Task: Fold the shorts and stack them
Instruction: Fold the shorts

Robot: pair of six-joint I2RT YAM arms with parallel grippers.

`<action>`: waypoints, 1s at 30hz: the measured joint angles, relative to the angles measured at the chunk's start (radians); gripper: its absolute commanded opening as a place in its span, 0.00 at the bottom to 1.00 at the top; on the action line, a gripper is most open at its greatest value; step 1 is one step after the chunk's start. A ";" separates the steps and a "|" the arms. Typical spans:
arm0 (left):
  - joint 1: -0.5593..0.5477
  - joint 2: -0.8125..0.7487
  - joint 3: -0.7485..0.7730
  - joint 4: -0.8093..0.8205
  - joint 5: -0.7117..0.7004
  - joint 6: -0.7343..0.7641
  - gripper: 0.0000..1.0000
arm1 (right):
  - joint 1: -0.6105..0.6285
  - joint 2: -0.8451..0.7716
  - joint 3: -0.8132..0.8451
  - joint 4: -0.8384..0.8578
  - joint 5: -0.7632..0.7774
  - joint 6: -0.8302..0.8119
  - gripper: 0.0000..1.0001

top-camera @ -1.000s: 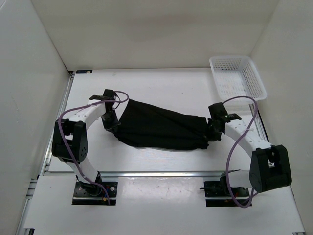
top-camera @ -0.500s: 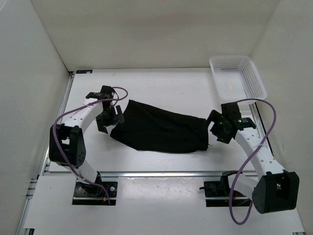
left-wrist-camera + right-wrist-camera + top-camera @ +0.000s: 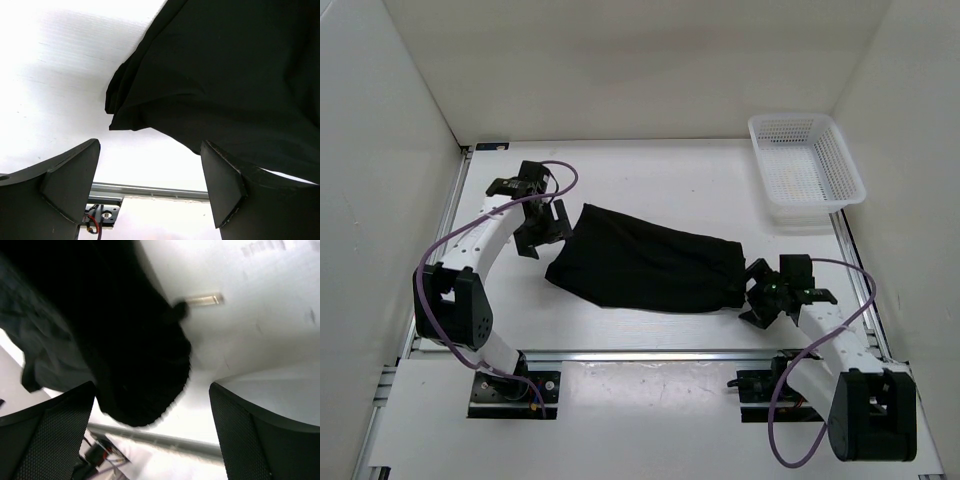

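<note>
the left fingers [image 3: 67, 177] are spread, holding nothing, just beside the left end of the shorts [image 3: 645, 265]. the right fingers [image 3: 55, 437] are spread and empty too, at the right end. the shorts lie stretched out mid-frame on the desk [image 3: 670, 180], well apart from the white basket [image 3: 807, 168] at upper right.

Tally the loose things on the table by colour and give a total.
Black: 1, the shorts
White: 1, the basket
Total: 2
</note>
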 measured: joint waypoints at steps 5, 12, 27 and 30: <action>0.000 0.000 0.000 0.002 0.000 0.000 0.93 | 0.004 0.114 -0.004 0.206 0.024 0.039 0.77; 0.007 0.008 -0.010 0.010 0.000 -0.005 0.92 | 0.075 0.298 0.050 0.367 0.161 0.047 0.14; 0.097 0.152 -0.090 0.113 0.072 -0.023 0.10 | 0.121 0.311 0.526 0.148 0.392 -0.235 0.00; 0.093 0.249 -0.092 0.143 0.099 -0.028 0.10 | 0.161 0.354 0.631 0.123 0.406 -0.288 0.00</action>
